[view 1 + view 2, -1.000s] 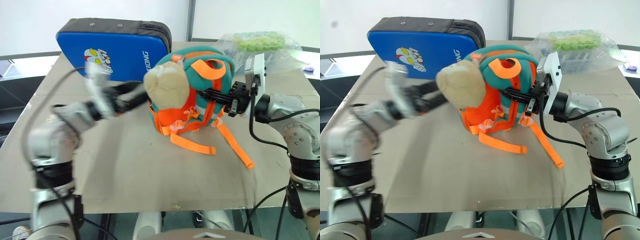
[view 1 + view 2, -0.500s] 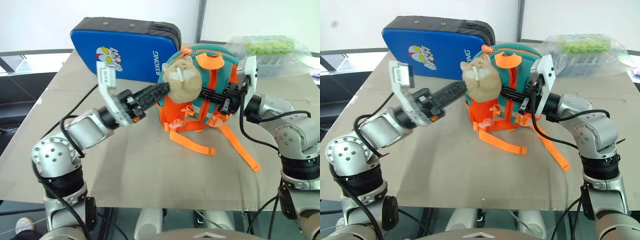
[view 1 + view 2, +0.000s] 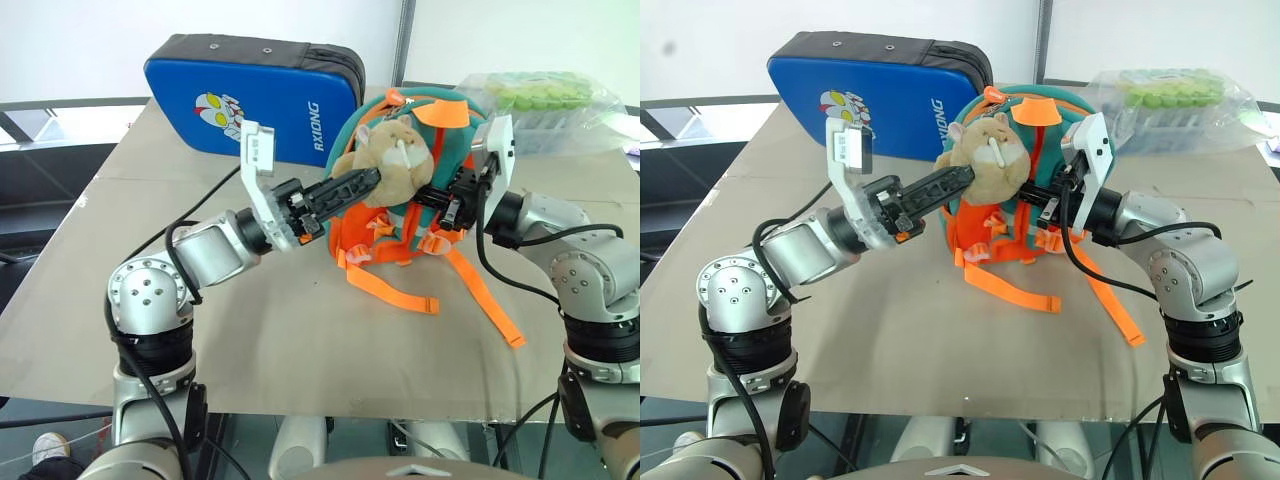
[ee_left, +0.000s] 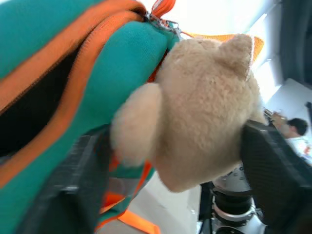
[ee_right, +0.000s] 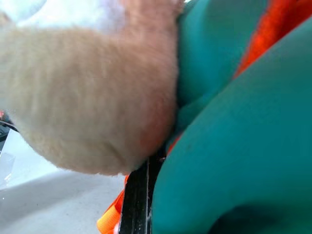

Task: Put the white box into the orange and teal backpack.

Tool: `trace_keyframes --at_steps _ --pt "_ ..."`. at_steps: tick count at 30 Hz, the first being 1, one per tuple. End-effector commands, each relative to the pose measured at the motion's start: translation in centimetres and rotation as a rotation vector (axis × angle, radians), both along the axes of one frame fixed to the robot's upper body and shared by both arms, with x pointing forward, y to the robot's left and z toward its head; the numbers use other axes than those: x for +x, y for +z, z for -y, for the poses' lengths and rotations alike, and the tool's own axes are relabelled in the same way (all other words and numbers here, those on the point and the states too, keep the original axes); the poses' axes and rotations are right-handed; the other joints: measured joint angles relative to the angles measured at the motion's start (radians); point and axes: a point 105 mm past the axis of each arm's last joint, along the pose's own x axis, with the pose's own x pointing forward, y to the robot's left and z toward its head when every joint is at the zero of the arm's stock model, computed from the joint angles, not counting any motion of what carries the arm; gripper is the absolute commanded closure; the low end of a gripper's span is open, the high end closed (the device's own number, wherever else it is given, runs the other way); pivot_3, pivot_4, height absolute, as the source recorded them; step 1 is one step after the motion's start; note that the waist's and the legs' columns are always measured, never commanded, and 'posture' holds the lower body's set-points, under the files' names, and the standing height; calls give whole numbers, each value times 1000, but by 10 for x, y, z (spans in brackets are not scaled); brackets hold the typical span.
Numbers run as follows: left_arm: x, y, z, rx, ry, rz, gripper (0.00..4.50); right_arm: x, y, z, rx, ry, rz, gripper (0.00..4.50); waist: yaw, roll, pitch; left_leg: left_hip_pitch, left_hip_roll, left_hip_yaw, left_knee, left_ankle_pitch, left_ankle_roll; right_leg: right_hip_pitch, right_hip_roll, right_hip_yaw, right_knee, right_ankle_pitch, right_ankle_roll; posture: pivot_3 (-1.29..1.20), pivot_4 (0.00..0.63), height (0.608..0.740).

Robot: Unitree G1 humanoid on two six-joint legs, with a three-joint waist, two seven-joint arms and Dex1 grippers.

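The orange and teal backpack (image 3: 415, 190) stands up on the brown surface (image 3: 300, 340), with its orange straps (image 3: 480, 300) trailing toward the robot. A tan plush toy (image 3: 392, 165) hangs on its front.

The right pincer (image 3: 437, 198) is pressed together on the side of the backpack, pinching the teal cloth or a strap there. I think it holds on so the bag does not tip or slide while the other arm works.

The left pincer (image 3: 368, 180) reaches in from the other side. In the left wrist view its two black fingers (image 4: 270, 165) sit on either side of the plush toy, one on each side of it. They are part way closed around the toy, but I cannot tell if they really squeeze it yet. My guess is that the toy is in the way of the zip, so the arm wants to move it aside and open the bag.

In that same view the bag's opening (image 4: 34, 112) shows as a dark gap with an orange edge.

Behind the backpack stands a big blue case (image 3: 250, 95) with a cartoon on it. A clear bag of green things (image 3: 530, 90) lies at the far right corner.

I cannot spot the white box, so it may be inside the bag or hidden
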Motion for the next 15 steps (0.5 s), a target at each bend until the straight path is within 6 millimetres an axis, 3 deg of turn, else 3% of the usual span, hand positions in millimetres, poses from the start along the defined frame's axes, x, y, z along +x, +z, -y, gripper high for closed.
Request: trace_keyframes --at_steps 1,5,6,11,12,14,15 --pt "-13 5 10 -12 -90 36 2668 -16 16 -11 13 62 84 4500 -2 0 0 0 0 0 0 0 0 0 0 0 0 0 0 0 150 740" --pt "-15 6 0 -16 -56 58 4229 -15 14 -8 11 46 79 4500 -2 0 0 0 0 0 0 0 0 0 0 0 0 0 0 0 150 740" --pt "-14 6 -2 -14 -35 69 4370 -14 14 -7 11 42 78 4500 -2 0 0 0 0 0 0 0 0 0 0 0 0 0 0 0 150 740" --pt "-1 6 -23 1 126 128 4370 -10 13 -2 15 13 71 4500 0 0 0 0 0 0 0 0 0 0 0 0 0 0 0 0 150 740" --pt "-3 8 -25 -11 125 125 3616 -8 13 -1 14 5 70 4500 -1 0 0 0 0 0 0 0 0 0 0 0 0 0 0 0 150 740" --pt "-4 9 -27 -9 124 131 3244 -6 12 1 11 -5 68 4500 -1 0 0 0 0 0 0 0 0 0 0 0 0 0 0 0 150 740" --pt "-1 9 -28 2 145 137 2716 -5 12 2 10 -8 67 4500 -1 0 0 0 1 0 0 0 0 0 0 0 0 0 0 0 150 740"
